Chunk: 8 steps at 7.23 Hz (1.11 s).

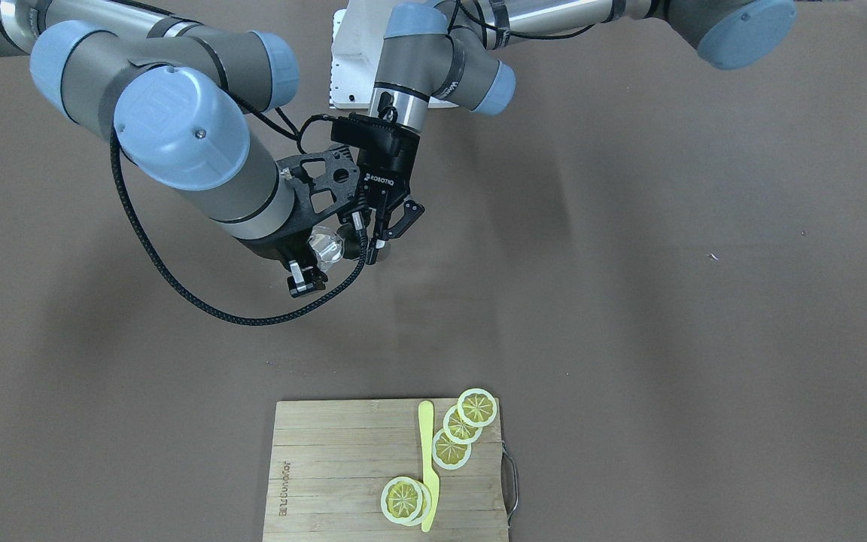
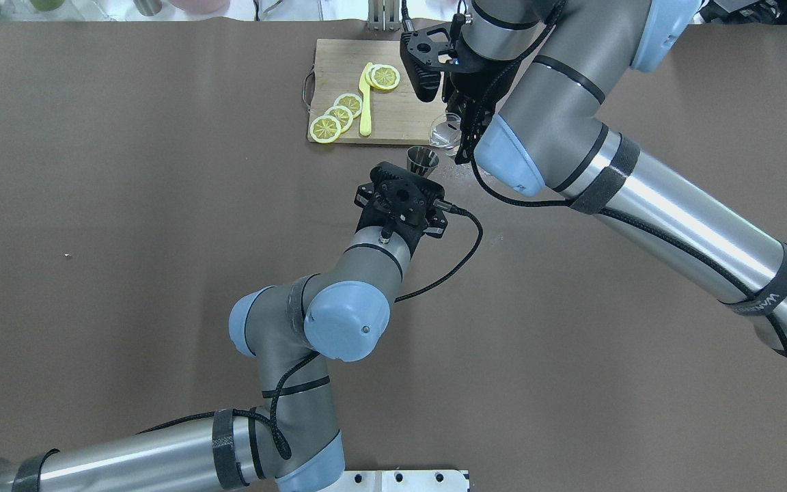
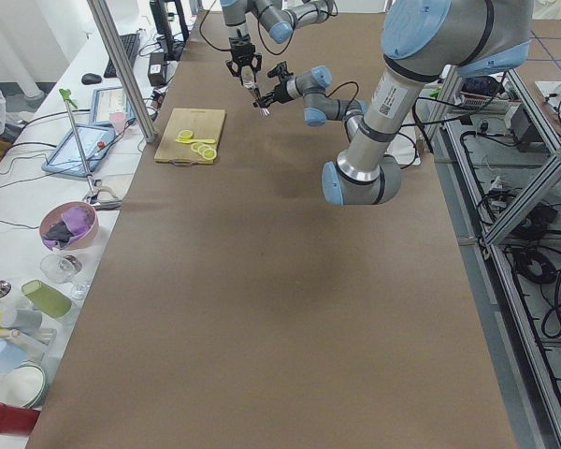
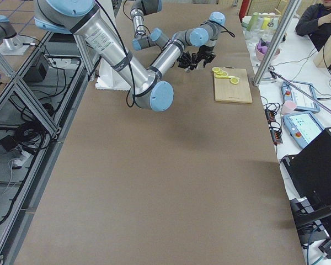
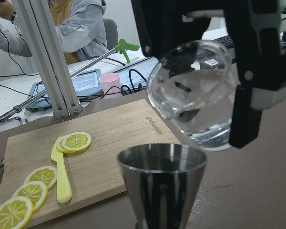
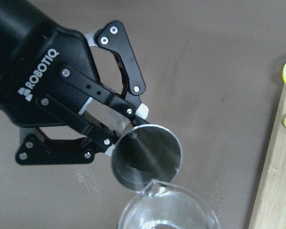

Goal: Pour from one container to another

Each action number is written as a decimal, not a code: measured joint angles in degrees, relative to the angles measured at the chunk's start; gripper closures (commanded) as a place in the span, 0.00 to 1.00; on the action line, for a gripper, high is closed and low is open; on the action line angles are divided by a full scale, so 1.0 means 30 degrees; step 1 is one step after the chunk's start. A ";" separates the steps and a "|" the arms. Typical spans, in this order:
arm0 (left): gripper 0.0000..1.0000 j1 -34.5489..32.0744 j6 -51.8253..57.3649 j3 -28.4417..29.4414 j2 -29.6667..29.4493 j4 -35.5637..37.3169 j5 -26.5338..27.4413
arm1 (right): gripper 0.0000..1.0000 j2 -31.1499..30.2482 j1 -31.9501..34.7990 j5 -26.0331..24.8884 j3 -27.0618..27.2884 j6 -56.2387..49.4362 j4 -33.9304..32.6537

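Held above the tabletop (image 1: 629,263), the smooth, breakable glass pitcher (image 5: 200,119), clamped across its body by the right hand (image 1: 317,256), probably needs a firm yet gentle squeeze, while the light, rigid steel jigger (image 5: 162,186) just beneath its spout sits pinched in the left hand (image 6: 126,129).

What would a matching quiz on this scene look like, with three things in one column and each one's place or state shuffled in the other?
Column one:
1. glass pitcher
2. metal jigger
3. yellow knife

Column two:
a. lying on the cutting board beside lemon slices
b. held upright in the left gripper
c. held tilted in the right gripper, above the other vessel's rim

Pairs: 1-c, 2-b, 3-a
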 measured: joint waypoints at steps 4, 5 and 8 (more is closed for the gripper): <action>1.00 0.0000 0.0000 0.0000 0.0000 0.0000 0.0001 | 1.00 0.0228 -0.0028 -0.0396 0.0051 -0.0155 -0.0929; 1.00 0.0000 0.0000 0.0000 0.0000 0.0000 0.0000 | 1.00 0.0284 -0.0037 -0.0465 0.0061 -0.0289 -0.1136; 1.00 -0.0024 0.0000 0.0000 0.0000 -0.0001 0.0000 | 1.00 0.0444 -0.0044 -0.0663 0.0069 -0.0748 -0.1888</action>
